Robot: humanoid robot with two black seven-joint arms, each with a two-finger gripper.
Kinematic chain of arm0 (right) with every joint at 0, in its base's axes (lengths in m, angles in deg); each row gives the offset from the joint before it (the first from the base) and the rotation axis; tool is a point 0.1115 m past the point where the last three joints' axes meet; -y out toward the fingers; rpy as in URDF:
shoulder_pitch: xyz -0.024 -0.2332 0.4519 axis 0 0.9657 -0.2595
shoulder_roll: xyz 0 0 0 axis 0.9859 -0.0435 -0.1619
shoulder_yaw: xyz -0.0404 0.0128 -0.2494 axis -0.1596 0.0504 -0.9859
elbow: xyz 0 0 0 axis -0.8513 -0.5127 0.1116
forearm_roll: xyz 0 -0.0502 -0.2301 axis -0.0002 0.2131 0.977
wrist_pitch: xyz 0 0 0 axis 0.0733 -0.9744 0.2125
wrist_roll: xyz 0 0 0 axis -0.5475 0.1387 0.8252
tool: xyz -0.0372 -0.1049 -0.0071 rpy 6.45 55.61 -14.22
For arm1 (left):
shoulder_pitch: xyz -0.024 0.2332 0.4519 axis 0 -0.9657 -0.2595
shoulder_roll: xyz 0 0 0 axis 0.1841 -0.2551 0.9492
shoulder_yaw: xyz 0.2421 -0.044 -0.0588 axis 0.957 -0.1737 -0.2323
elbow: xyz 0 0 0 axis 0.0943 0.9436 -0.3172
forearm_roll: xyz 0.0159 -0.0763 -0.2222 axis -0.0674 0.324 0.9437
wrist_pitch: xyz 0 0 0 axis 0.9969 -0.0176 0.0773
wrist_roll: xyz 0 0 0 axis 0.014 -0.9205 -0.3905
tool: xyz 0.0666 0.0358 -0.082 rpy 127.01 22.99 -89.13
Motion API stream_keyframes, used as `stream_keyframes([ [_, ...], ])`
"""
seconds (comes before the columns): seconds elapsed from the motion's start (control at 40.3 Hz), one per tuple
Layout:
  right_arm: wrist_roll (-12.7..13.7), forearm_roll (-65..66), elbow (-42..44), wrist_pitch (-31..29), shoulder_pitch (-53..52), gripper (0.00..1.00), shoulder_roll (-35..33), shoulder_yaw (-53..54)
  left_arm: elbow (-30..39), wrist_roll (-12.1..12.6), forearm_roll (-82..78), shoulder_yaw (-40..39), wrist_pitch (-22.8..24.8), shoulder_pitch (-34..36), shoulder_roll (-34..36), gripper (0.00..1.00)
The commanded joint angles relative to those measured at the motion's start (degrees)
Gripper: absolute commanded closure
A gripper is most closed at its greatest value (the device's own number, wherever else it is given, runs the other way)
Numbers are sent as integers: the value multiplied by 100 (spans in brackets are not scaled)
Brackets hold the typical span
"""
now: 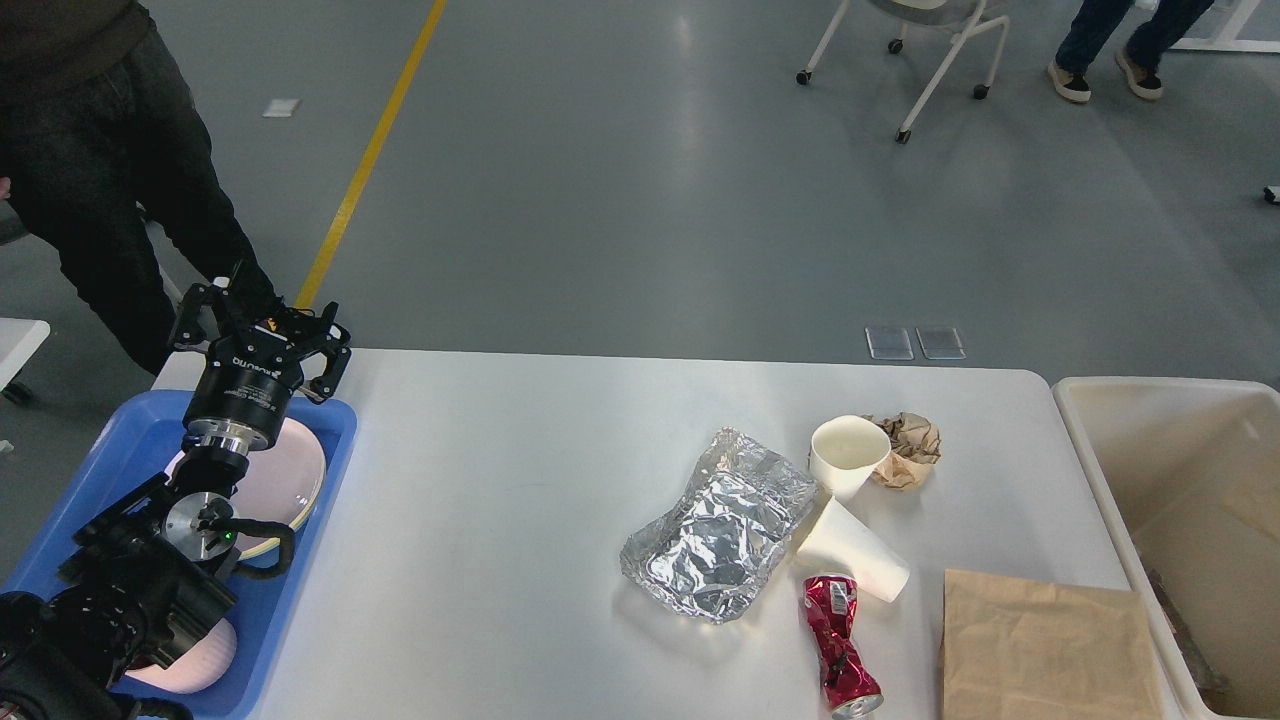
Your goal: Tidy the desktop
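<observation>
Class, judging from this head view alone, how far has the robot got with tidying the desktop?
Done: dishes sit in the blue tray, and something lies in the cream bin.
In hand: a brown paper bag, in the right gripper; the left gripper hangs open over the tray's far edge.
Left on the desktop: crumpled foil, upright paper cup, tipped paper cup, brown paper wad, crushed red can, brown paper bag.

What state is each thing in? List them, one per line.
upright paper cup: standing, empty
second paper cup: tipped on its side
red can: crushed, lying down
foil sheet: crumpled, flat on the desktop
brown paper ball: wadded
paper bag: lying flat
left hand: open, empty
</observation>
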Motion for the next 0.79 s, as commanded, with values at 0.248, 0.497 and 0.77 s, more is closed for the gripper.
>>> stream_keyframes([
  [0.248, 1, 0, 10, 473, 467, 100, 216, 146, 0, 3, 0, 0, 0, 0, 0, 4],
  [0.497, -7, -9, 19, 806, 493, 48, 173, 269, 0, 3, 0, 0, 0, 8, 0, 4],
  [0.77, -16, -9, 10, 1237, 660, 14, 155, 278, 0, 3, 0, 0, 0, 0, 0, 4],
])
